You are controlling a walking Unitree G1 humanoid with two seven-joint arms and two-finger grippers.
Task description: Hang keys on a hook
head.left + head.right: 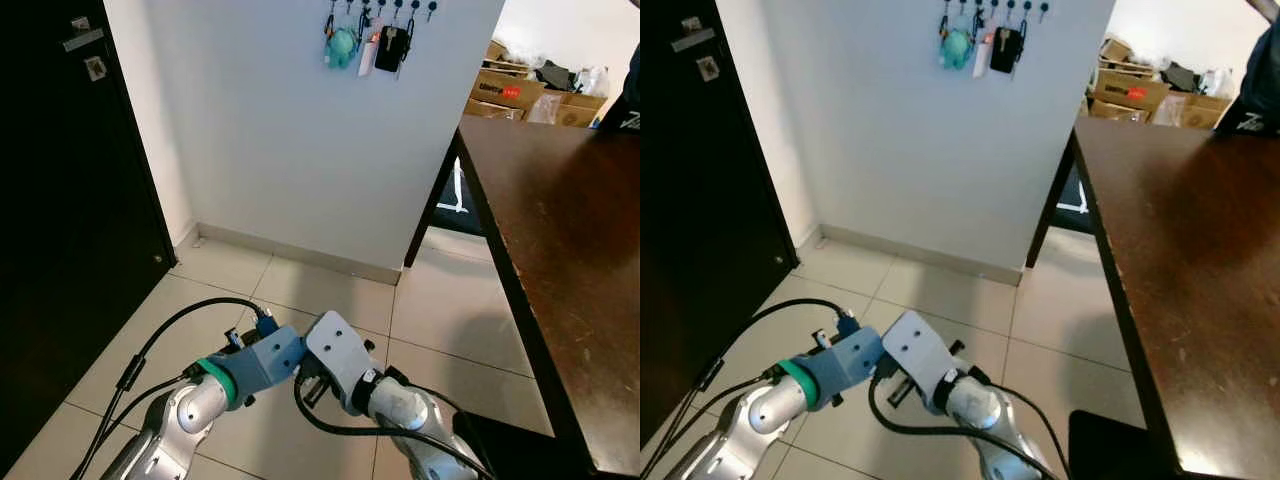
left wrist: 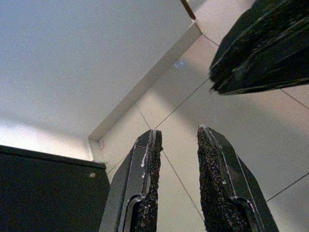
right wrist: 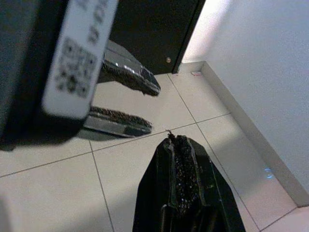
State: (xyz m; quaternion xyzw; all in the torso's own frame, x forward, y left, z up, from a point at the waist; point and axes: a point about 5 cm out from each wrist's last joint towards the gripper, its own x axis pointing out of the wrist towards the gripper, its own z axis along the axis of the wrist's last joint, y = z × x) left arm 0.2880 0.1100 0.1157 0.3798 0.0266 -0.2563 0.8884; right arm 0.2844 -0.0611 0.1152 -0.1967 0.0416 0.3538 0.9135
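Several key bunches hang from a row of hooks (image 1: 380,12) high on the white wall: a teal plush keychain (image 1: 341,46), a white and red tag (image 1: 369,50) and a black fob (image 1: 392,47). Both arms are held low over the tiled floor, far below the hooks, with wrists nearly touching: the left wrist (image 1: 262,362) with a blue mount, the right wrist (image 1: 338,352) with a white one. In the left wrist view, my left gripper (image 2: 178,137) is open with nothing between its fingers. My right gripper (image 3: 177,141) is shut, and I see no keys in it.
A dark door (image 1: 70,200) stands at the left. A brown table (image 1: 560,220) runs along the right, with cardboard boxes (image 1: 520,92) behind it and a dark garment (image 1: 1252,95) at its far end. Pale floor tiles (image 1: 330,290) lie between me and the wall.
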